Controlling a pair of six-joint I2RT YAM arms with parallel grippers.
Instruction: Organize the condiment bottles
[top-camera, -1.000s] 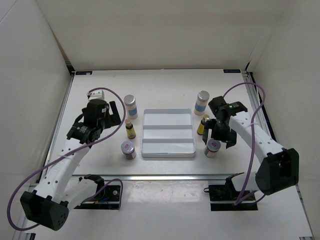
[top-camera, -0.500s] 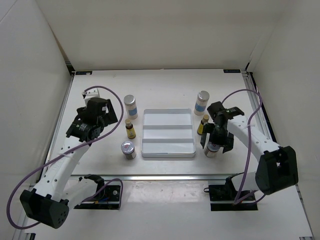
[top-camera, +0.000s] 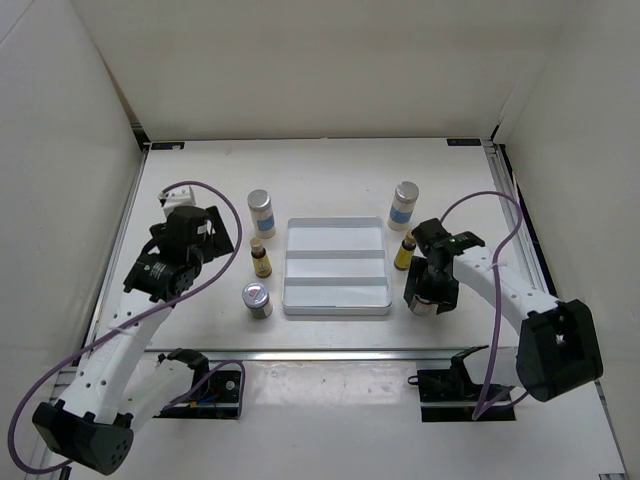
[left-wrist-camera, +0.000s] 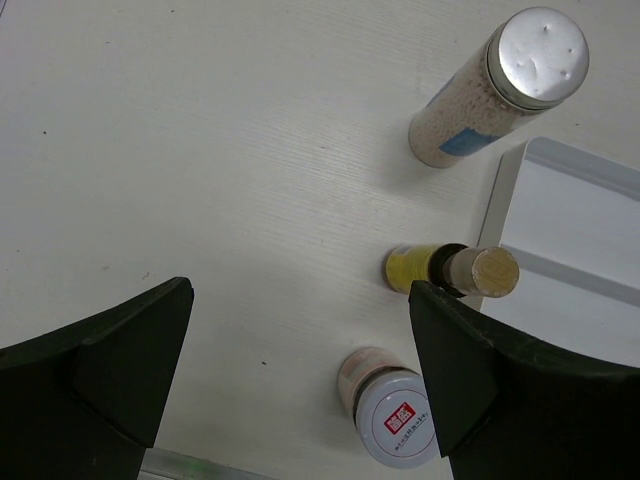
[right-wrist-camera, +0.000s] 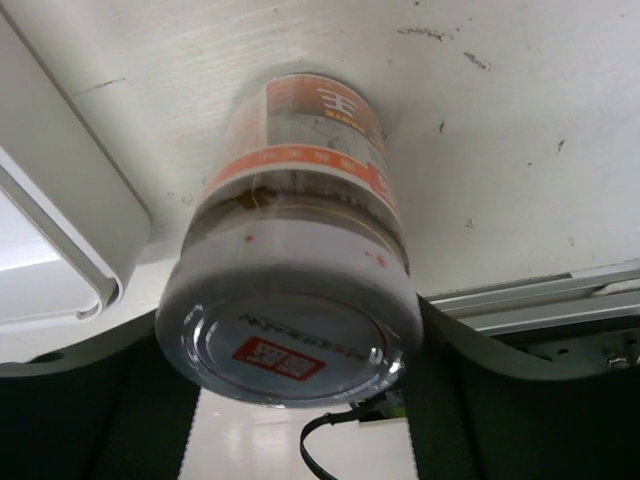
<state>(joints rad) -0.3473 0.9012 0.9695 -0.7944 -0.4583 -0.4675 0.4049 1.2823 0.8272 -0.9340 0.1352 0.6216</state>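
Observation:
My right gripper (top-camera: 426, 296) (right-wrist-camera: 290, 345) has come down over a short silver-lidded jar (right-wrist-camera: 290, 250) right of the white tray (top-camera: 335, 311). Its jaws are closing on the lid from both sides, and the jar stands on the table. A tiny yellow bottle (top-camera: 404, 251) and a tall white bottle with a blue band (top-camera: 404, 204) stand behind it. My left gripper (top-camera: 222, 232) (left-wrist-camera: 300, 290) hangs open over bare table. To its right stand another tall white bottle (left-wrist-camera: 500, 90), a yellow bottle (left-wrist-camera: 450, 270) and a second silver-lidded jar (left-wrist-camera: 398, 420).
The ridged tray (left-wrist-camera: 580, 240) holds nothing; its corner (right-wrist-camera: 60, 210) lies just left of the right jar. A metal rail (right-wrist-camera: 540, 300) marks the table's near edge close in front of the right gripper. White walls enclose the table.
My right gripper sank over the right jar and its jaws began closing on the lid. The left arm drew back to the left and nearer, still open.

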